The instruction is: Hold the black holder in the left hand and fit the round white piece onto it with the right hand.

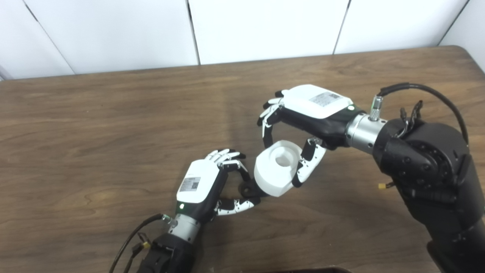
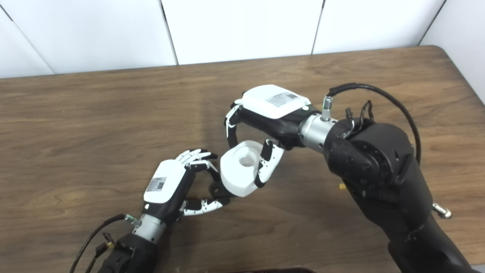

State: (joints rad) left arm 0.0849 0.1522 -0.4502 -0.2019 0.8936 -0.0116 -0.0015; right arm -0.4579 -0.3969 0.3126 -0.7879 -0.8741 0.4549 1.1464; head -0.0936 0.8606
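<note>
My left hand has its fingers closed on the black holder; my right hand grips the round white piece, touching the holder's right end, recess facing up.

Round white piece: thick white disc with a round recess in its upper face, tilted, its lower left edge against the black holder. Black holder: small dark part with a hole, mostly hidden, lying just left of and under the white piece's lower edge.
</note>
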